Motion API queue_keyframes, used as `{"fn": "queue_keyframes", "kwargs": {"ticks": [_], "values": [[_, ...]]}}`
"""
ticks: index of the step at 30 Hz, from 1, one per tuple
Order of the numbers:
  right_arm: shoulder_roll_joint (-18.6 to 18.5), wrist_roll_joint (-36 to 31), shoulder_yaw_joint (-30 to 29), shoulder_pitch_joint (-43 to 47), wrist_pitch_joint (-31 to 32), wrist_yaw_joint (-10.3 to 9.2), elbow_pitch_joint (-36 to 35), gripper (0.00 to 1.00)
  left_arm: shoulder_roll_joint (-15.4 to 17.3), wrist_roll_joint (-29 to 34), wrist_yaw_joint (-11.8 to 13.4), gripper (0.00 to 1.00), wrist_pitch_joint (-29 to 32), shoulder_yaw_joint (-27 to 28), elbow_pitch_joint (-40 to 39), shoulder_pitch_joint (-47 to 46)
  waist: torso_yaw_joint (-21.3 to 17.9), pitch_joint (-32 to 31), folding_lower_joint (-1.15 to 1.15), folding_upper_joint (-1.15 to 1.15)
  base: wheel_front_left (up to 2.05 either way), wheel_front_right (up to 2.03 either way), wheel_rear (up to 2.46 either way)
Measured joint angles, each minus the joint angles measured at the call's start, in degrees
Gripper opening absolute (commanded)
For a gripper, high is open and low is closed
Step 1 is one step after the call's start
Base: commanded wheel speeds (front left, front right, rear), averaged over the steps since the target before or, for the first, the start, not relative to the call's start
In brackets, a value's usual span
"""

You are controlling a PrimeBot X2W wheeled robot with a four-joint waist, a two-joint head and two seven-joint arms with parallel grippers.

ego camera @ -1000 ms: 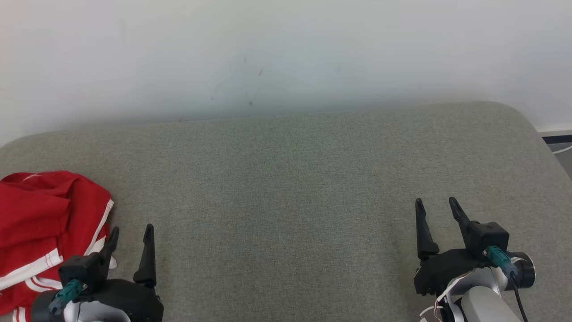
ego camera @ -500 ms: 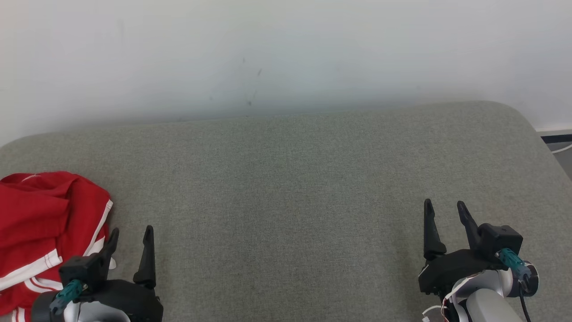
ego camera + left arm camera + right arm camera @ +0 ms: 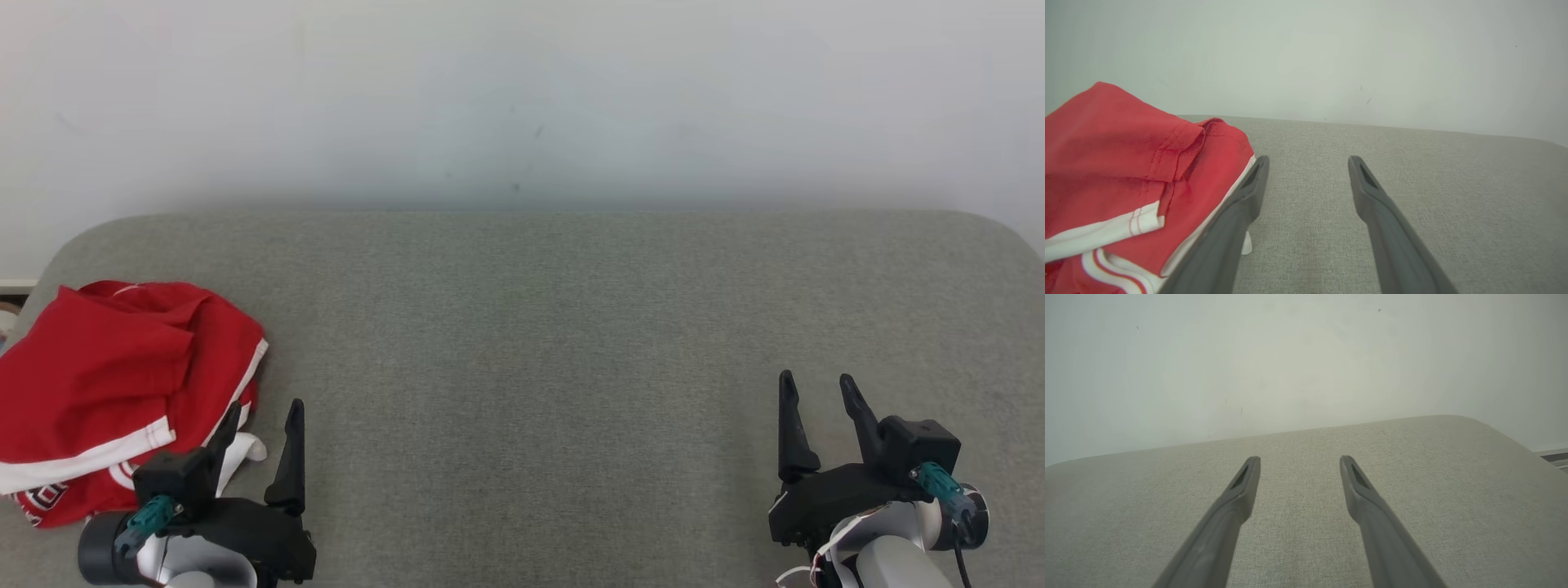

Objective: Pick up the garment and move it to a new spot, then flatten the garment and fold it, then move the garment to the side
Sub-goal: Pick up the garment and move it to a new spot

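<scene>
Crumpled red white-trimmed garment (image 3: pixel 122 384) sits at left end of grey fabric surface (image 3: pixel 522 327), left gripper (image 3: pixel 265 404) spread empty just beside it, ready for pickup, right gripper (image 3: pixel 816 376) spread empty, well apart

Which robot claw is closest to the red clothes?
The left gripper, right beside the red garment; the right gripper is far off across the grey cushion.

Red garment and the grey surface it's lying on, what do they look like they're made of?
Red garment: soft cloth, probably a light sports-type knit, matte; it lies in loose folds with stitched seams and white trim bands. Grey surface: woven fabric cover, matte, with a fine flecked weave in the wrist views; rounded corners may hint at padding beneath.
</scene>
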Motion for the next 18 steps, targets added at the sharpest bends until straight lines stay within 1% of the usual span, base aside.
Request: {"fn": "queue_keyframes", "kwargs": {"ticks": [11,12,13,18], "values": [[0.4,0.0,1.0,-0.7,0.0,0.35,0.1,1.0,0.6,0.1,0.3,1.0,0.0,0.6,-0.1,0.1,8.3,0.1,0.0,0.0,0.0,0.0,0.0],[0.4,0.0,1.0,-0.7,0.0,0.35,0.1,1.0,0.6,0.1,0.3,1.0,0.0,0.6,-0.1,0.1,8.3,0.1,0.0,0.0,0.0,0.0,0.0],[0.4,0.0,0.8,-0.8,0.0,0.36,0.0,1.0,0.6,0.1,0.2,1.0,0.0,0.5,-0.1,0.1,10.0,0.2,0.0,0.0,0.0,0.0,0.0],[0.5,0.0,0.4,-0.9,0.0,0.36,-0.2,1.0,0.6,0.1,0.0,1.0,0.0,0.5,0.3,0.0,14.0,0.3,0.0,0.0,0.0,0.0,0.0]]}}
